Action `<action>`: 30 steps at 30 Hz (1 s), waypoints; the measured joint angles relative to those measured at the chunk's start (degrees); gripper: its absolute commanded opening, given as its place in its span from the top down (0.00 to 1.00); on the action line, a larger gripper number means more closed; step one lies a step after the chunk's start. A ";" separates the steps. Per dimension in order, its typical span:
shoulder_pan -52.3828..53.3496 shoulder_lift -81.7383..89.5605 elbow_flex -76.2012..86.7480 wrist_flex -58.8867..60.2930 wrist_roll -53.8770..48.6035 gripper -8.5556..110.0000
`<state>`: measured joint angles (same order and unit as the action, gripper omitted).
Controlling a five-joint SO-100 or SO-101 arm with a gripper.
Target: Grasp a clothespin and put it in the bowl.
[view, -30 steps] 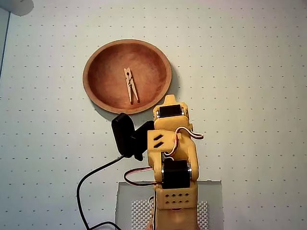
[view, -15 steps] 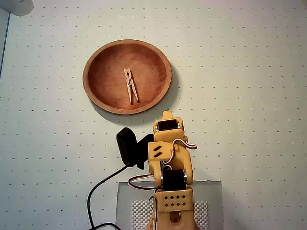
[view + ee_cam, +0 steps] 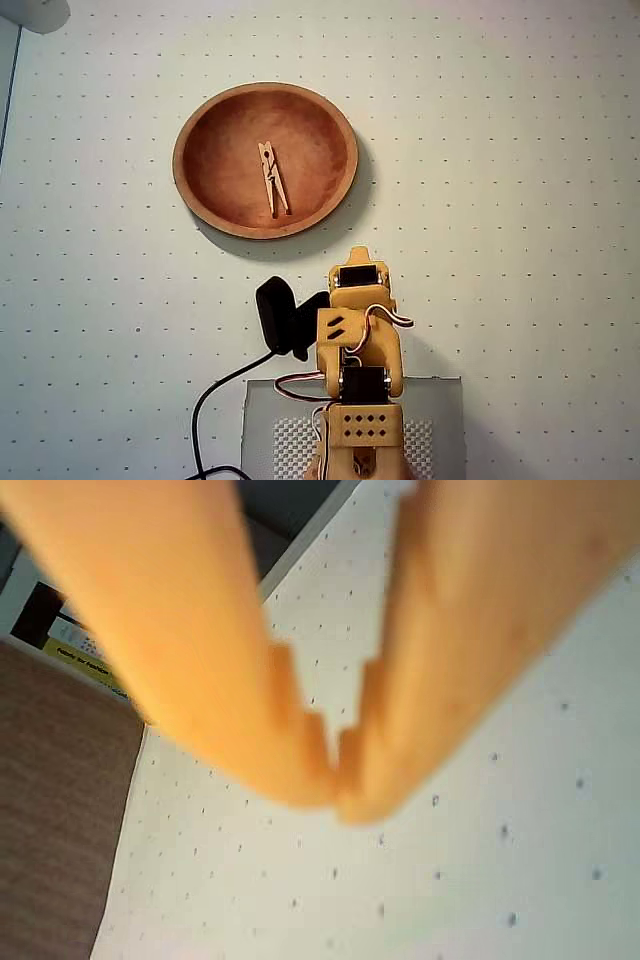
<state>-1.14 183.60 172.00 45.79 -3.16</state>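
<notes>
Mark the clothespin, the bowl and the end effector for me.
clothespin (image 3: 272, 178): overhead view, on its middle near the spring.
bowl (image 3: 190, 190): overhead view, on its left rim.
end effector (image 3: 335, 780): wrist view, where the two blurred orange fingertips meet.

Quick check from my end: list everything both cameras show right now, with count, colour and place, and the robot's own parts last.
bowl: one, reddish-brown wood with a lighter rim, upper left of centre in the overhead view.
clothespin: one, pale wood, lying inside the bowl near its middle.
mat: one, pale with a dot grid, covering the table in both views.
base plate: one, grey, bottom centre under the arm.
cable: one, black, running from the camera to the bottom edge.
camera: one, black, on the arm's left side in the overhead view.
arm: one, yellow, bottom centre, folded back clear of the bowl.
end effector: one, yellow, fingertips closed together, empty.
</notes>
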 measured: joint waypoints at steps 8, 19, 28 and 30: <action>0.00 12.04 8.26 0.00 0.00 0.96; 0.00 12.48 8.26 9.67 0.00 0.96; 0.00 12.92 8.26 10.81 0.00 0.95; 0.00 12.92 8.26 10.81 0.00 0.95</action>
<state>-1.14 196.52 180.26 56.60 -3.16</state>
